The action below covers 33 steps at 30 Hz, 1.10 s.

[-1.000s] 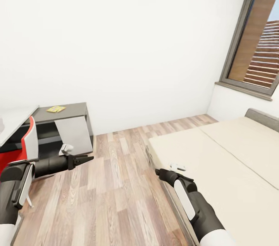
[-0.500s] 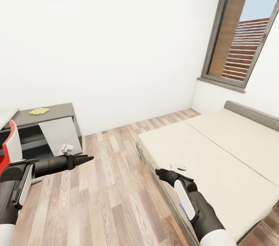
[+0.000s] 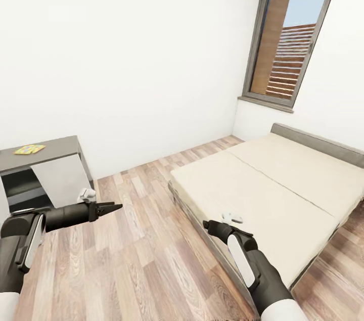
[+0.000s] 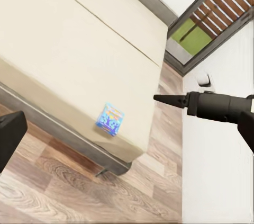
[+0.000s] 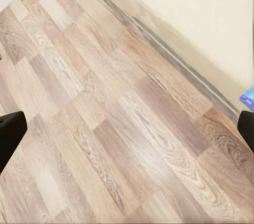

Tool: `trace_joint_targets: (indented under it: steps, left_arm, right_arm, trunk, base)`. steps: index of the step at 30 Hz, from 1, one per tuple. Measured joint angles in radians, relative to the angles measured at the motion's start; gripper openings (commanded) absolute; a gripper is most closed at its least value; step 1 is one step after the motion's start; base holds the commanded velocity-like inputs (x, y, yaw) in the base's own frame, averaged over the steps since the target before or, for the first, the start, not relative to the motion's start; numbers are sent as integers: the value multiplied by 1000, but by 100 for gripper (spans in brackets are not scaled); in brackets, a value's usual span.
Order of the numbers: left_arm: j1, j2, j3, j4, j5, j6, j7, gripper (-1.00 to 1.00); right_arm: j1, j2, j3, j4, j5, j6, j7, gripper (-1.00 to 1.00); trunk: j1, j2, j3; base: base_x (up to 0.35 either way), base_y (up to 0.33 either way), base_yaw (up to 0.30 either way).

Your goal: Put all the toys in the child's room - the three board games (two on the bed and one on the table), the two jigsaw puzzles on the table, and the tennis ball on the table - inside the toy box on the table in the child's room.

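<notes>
At the far left, a jigsaw puzzle (image 3: 29, 149) lies flat on the grey counter (image 3: 55, 151), near its back edge against the white wall. My left gripper (image 3: 112, 207) hangs over the plank floor (image 3: 136, 240) with nothing in it; in the head view its fingers look drawn to a narrow point, though the left wrist view shows them set wide apart, so I trust the wrist view. That same wrist view gives me the thing I judge I am after: the small blue board game (image 4: 110, 119), lying flat near the edge of the beige bed (image 3: 268, 184), close to a corner. My right gripper (image 3: 206, 224) hovers by the bed's near edge, carrying nothing, its dark fingers (image 5: 11, 134) spread wide. In the right wrist view a sliver of blue sits at the mattress rim, most likely that box.

To do this well, I should roll closer and square up to the bed first, then come down on the box from above, closing across its short sides.
</notes>
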Motion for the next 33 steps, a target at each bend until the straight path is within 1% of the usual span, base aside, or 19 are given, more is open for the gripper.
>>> trace_joint_targets:
  steps: [6, 10, 33]
  left_arm:
    - [0, 0, 0, 0, 0, 0, 0, 100]
    - [0, 0, 0, 0, 0, 0, 0, 100]
    - [0, 0, 1, 0, 0, 0, 0, 100]
  right_arm:
    - [0, 0, -1, 0, -1, 0, 0, 100]
    - [0, 0, -2, 0, 0, 0, 0, 100]
    - [0, 0, -5, 1, -1, 0, 0, 100]
  trunk:
    - [0, 0, -5]
    - [0, 0, -9]
    - [0, 0, -30]
  base:
    - [-20, 275, -240]
    - [-4, 154, -240]
    - [0, 12, -239]
